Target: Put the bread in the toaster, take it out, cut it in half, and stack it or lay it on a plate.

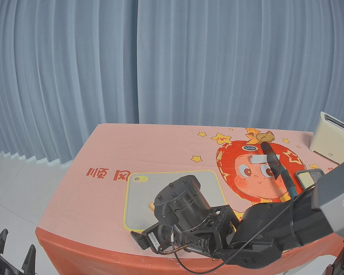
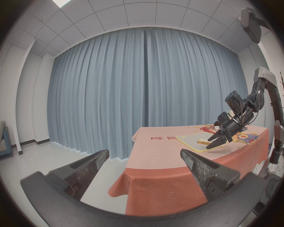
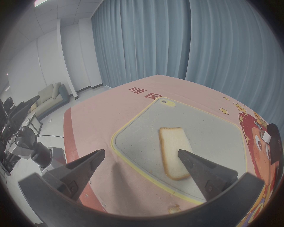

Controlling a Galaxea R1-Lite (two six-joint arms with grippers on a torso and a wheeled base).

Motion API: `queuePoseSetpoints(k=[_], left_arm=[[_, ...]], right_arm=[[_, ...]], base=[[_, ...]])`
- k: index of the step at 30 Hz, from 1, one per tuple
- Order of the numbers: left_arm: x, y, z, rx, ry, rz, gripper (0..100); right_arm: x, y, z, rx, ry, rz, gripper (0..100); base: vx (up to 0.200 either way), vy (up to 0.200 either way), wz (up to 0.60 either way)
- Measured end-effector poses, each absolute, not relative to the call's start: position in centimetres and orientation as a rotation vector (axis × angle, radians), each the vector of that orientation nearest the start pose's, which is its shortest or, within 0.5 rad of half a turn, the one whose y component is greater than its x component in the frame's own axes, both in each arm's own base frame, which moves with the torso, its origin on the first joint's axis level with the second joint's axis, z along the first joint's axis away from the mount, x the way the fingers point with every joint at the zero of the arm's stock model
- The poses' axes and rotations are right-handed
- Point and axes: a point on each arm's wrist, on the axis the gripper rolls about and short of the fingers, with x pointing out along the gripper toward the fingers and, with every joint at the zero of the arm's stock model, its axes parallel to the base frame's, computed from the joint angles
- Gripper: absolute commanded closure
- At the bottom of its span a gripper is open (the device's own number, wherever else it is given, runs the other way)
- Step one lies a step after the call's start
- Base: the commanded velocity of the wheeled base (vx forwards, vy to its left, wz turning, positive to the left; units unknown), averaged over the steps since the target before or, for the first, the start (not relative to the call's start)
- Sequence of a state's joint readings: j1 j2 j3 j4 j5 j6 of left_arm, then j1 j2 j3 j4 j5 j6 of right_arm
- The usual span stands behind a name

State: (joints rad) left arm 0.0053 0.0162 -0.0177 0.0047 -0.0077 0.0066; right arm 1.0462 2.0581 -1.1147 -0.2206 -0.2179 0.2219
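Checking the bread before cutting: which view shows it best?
The right wrist view: the bread lies flat on the cutting board, nearly whole. The left wrist view shows it small, far off; the head view, just an edge beside the right arm.

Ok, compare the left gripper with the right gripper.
The right gripper hangs over the cutting board, above the bread; the left gripper sits off the table. The right gripper tilts down at the board; the left gripper faces roughly level. Both are open and empty.

bread slice (image 3: 174, 152) lies on the cutting board (image 1: 139, 202) near the desk's (image 1: 104, 148) front; knife (image 1: 278, 170) lies right of it, toaster (image 1: 331, 137) farther back right.
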Motion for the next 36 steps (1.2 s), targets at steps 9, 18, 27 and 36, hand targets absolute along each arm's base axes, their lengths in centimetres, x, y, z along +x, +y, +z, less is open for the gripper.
queuePoseSetpoints(k=[9, 18, 27, 36], left_arm=[[-2.3, 0.0, 8.0, 0.006, 0.003, -0.002, 0], [-2.3, 0.0, 8.0, 0.006, 0.003, -0.002, 0], [-2.3, 0.0, 8.0, 0.006, 0.003, -0.002, 0], [-2.3, 0.0, 8.0, 0.006, 0.003, -0.003, 0]], right_arm=[[19.3, 32.9, 9.5, -0.253, 0.694, 0.717, 100], [19.3, 32.9, 8.9, -0.261, 0.707, 0.706, 100], [19.4, 32.4, 10.1, -0.24, 0.689, 0.71, 100], [19.5, 30.6, 14.2, -0.166, 0.604, 0.704, 100]], base=[[0.0, 0.0, 0.0], [0.0, 0.0, 0.0], [0.0, 0.0, 0.0], [0.0, 0.0, 0.0]])
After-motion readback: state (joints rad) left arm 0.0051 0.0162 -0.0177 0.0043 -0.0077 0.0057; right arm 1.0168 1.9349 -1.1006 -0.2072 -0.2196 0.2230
